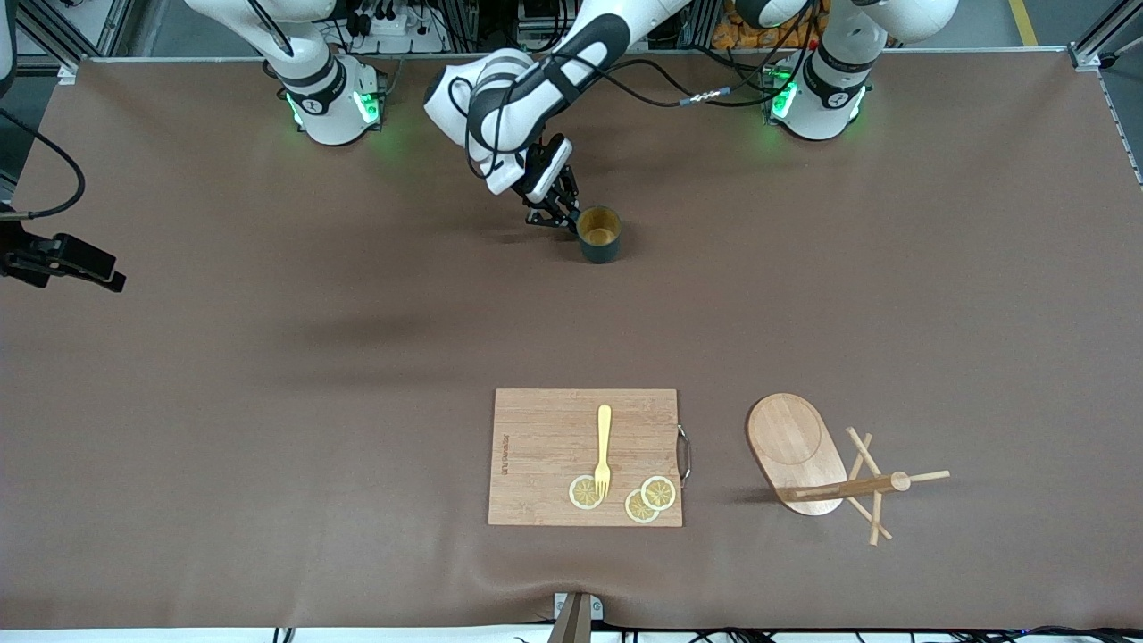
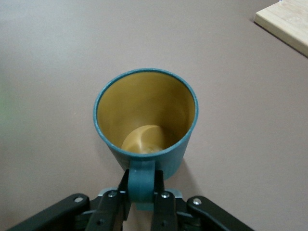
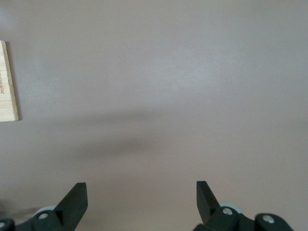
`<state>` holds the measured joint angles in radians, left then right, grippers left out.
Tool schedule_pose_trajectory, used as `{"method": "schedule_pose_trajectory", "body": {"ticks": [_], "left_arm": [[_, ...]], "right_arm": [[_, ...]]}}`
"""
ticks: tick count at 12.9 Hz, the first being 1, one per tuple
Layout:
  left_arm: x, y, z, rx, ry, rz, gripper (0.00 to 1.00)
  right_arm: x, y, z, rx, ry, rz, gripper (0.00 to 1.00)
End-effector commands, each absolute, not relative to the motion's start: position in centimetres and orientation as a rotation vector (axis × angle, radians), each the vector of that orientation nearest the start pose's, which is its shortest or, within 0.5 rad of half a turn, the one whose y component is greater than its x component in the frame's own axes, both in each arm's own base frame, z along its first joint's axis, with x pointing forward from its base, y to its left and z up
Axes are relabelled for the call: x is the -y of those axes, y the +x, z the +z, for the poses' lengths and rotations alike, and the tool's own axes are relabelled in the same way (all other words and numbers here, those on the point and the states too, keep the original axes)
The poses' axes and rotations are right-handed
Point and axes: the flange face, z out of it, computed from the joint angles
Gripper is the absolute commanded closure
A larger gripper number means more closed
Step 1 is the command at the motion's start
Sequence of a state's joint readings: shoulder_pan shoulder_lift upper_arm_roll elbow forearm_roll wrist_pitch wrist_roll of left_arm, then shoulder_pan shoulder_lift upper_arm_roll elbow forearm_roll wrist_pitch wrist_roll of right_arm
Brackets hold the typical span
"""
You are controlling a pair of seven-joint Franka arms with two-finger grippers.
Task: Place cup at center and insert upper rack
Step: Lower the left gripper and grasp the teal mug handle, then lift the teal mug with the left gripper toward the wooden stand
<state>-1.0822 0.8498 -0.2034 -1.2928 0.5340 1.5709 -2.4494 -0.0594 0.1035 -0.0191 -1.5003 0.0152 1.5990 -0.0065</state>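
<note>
The dark teal cup (image 1: pixel 598 235) is held upright just above the table, nearer to the robots' bases than the cutting board. Its tan-yellow inside shows in the left wrist view (image 2: pixel 144 110). My left gripper (image 1: pixel 561 217) is beside it, shut on its loop handle (image 2: pixel 142 180). The wooden mug tree (image 1: pixel 795 446) is beside the cutting board, toward the left arm's end of the table. Its post (image 1: pixel 848 488) with crossing pegs stretches from the near end of the oval base. My right gripper (image 3: pixel 142 190) is open and empty over bare table.
A rectangular wooden cutting board (image 1: pixel 585 457) with a metal handle lies near the table's front edge. It carries a yellow fork (image 1: pixel 604 449) and three lemon slices (image 1: pixel 650 498). Its corner shows in the left wrist view (image 2: pixel 284 24) and its edge in the right wrist view (image 3: pixel 7 82).
</note>
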Motion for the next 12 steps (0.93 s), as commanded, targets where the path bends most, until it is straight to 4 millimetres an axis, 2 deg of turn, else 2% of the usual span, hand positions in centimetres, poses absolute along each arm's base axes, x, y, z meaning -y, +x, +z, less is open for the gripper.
{"method": "schedule_pose_trajectory", "body": {"ticks": [1, 3, 5, 6, 11, 12], "left_arm": [[61.9, 31.6, 29.6, 1.432, -2.389, -0.500, 1.00], [61.0, 34.9, 34.2, 1.517, -2.485, -0.361, 1.00], [59.3, 37.6, 37.3, 1.545, -2.520, -0.268, 1.00], [58.4, 38.9, 39.5, 1.550, -2.563, -0.215, 1.00], [49.6, 47.2, 46.9, 1.441, -2.768, 0.114, 1.00], [47.8, 48.8, 48.0, 1.405, -2.818, 0.165, 1.00]], "right_arm": [[3.4, 58.7, 60.5, -0.077, -3.127, -0.001, 0.00], [3.5, 58.7, 60.6, -0.080, -3.127, -0.003, 0.00], [3.4, 58.7, 60.6, -0.080, -3.124, -0.001, 0.00], [3.6, 58.7, 60.6, -0.084, -3.122, -0.001, 0.00], [3.2, 58.7, 60.7, -0.080, -3.118, -0.006, 0.00], [3.2, 58.8, 61.2, -0.079, -3.118, -0.025, 0.00]]}}
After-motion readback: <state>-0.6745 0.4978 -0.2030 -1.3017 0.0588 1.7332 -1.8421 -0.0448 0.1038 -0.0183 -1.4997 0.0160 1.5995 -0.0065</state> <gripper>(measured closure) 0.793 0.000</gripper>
